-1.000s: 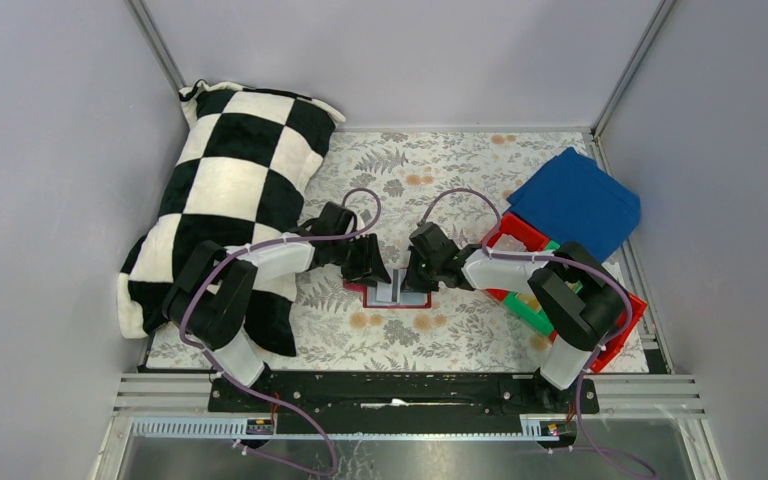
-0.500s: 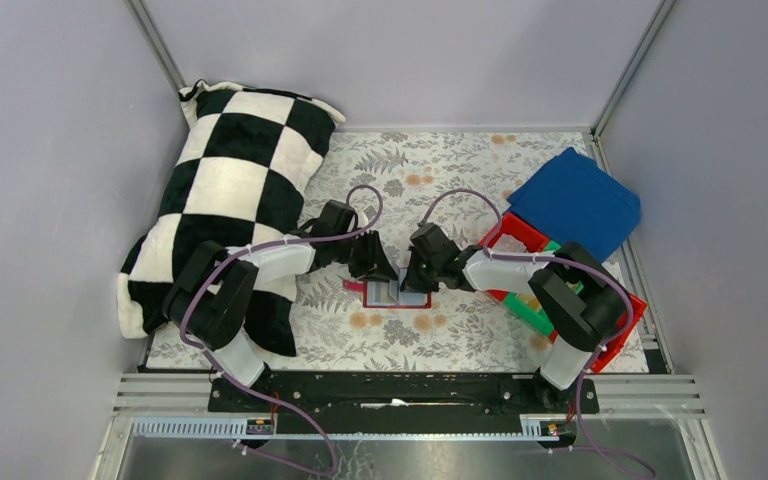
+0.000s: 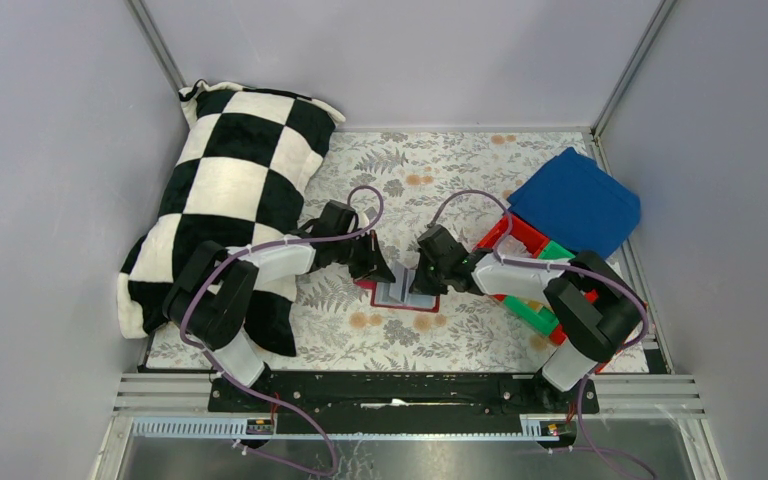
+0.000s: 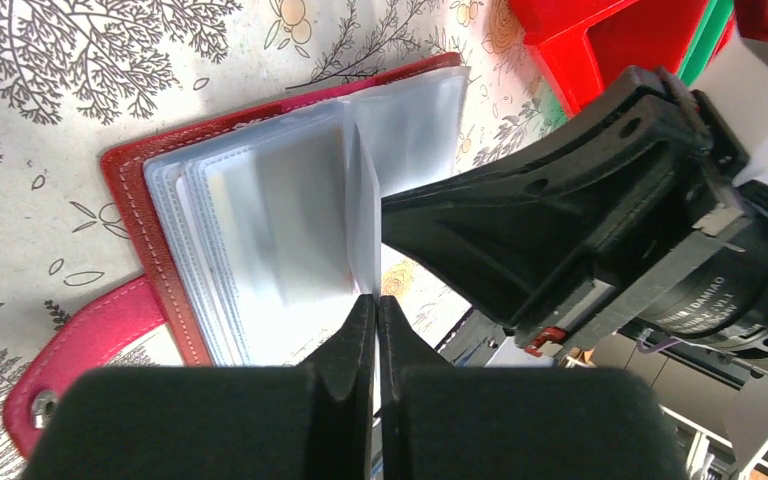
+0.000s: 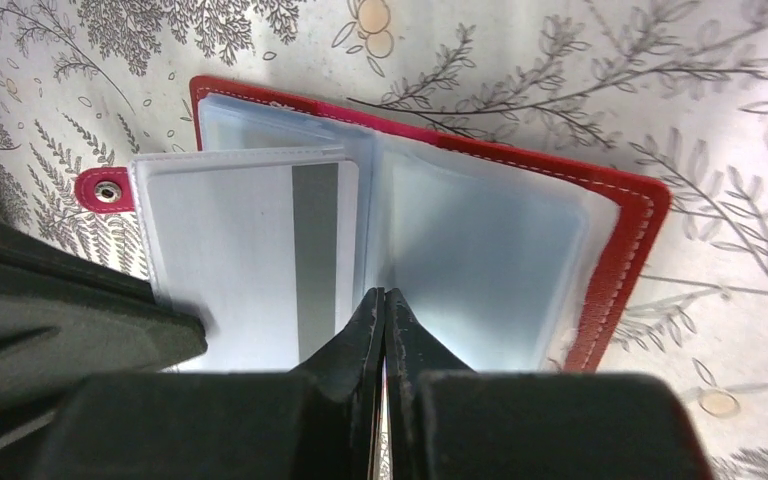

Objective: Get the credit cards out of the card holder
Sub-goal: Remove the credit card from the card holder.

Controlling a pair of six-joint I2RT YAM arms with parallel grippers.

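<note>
1. Floral-patterned cloth covered the table (image 3: 440,160), with a checkered pillow (image 3: 230,190) at the left of the top view and a blue cloth (image 3: 575,200) over red bins (image 3: 516,233) at the right.
2. We saw the card holder (image 3: 400,298) lying open and flat at the centre of that view, between the two arms, its snap tab (image 5: 108,190) splayed out on the table.
3. The left fingers (image 4: 355,350) were pressed together on the upper edge of one clear sleeve (image 4: 364,200), which stood upright. We judged this grip was meant to lift that page away from the stack.
4. The right fingers (image 5: 405,340) were pressed together too, with their tips at the fold between pages. We could not tell whether they pinched anything.
5. A pale card (image 5: 250,250) with a dark stripe sat inside its sleeve at the left of the right wrist view. We saw no credit cards lying loose, so we judged the removal was only beginning.
</note>
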